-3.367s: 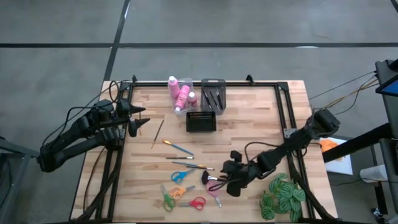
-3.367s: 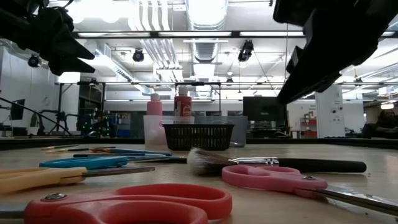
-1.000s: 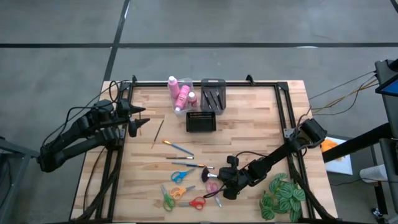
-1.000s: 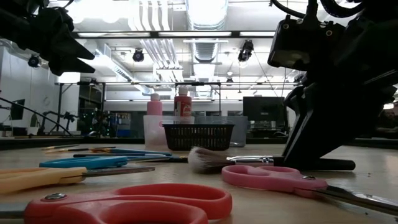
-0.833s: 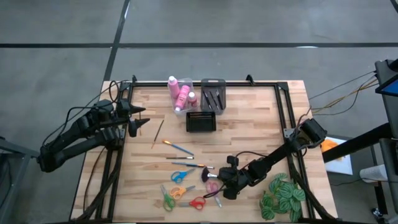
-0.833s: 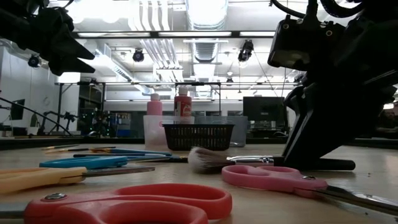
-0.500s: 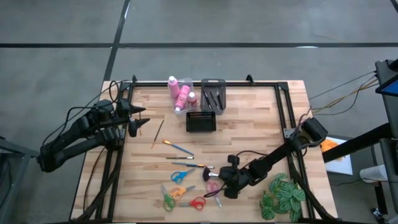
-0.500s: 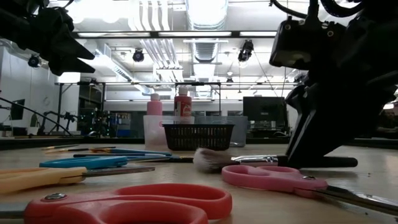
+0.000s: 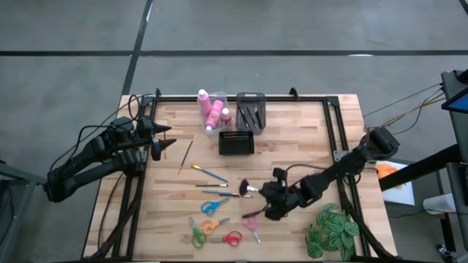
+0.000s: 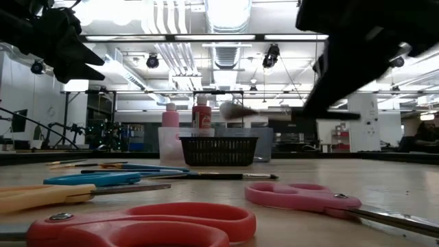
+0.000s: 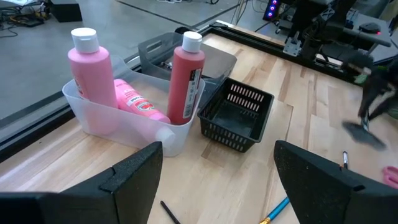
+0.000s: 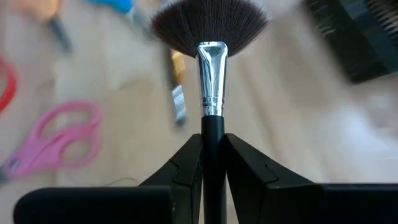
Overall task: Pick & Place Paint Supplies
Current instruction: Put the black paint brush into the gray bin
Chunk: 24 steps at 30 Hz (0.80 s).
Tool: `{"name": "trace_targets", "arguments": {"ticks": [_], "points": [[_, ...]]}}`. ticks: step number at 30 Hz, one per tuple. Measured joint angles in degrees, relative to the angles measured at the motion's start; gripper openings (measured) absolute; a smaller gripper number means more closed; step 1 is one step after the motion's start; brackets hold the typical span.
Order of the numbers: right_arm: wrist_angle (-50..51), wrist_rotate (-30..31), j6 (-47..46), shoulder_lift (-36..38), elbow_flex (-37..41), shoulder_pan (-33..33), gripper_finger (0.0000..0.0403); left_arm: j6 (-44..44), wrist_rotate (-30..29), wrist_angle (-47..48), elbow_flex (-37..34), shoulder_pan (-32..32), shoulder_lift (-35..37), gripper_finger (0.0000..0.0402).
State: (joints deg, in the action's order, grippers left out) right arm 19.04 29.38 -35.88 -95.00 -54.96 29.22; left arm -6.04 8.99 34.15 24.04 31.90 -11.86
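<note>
High view: the right gripper (image 9: 257,191) hangs over the bench (image 9: 300,146), near the front right, its fingers clenched on the black handle of a fan brush (image 12: 210,50), which is lifted clear of the wood, bristles pointing toward the loose scissors (image 9: 212,207) and thin brushes (image 9: 210,174). The left gripper (image 9: 162,139) waits at the left edge, fingers released and holding nothing.

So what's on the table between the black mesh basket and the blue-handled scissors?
In the high view, between the black mesh basket and the blue-handled scissors lie several thin paintbrushes, blue-handled and dark.
</note>
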Motion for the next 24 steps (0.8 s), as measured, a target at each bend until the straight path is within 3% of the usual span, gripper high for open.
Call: {"name": "trace_targets", "arguments": {"ticks": [6, 13, 24], "points": [[2.7, 0.8, -0.1, 6.8, 0.0, -6.8, 0.0056, 0.0, 0.0, 0.0, 0.0, 0.0, 0.0, 0.0311], [2.6, 0.8, -4.5, 12.8, -0.1, -19.6, 0.0056, 0.0, 0.0, 0.0, 0.0, 0.0, 0.0, 0.0311], [-7.1, -2.3, -8.7, 13.8, -0.1, -40.0, 0.0056, 0.0, 0.0, 0.0, 0.0, 0.0, 0.0, 0.0311]]}}
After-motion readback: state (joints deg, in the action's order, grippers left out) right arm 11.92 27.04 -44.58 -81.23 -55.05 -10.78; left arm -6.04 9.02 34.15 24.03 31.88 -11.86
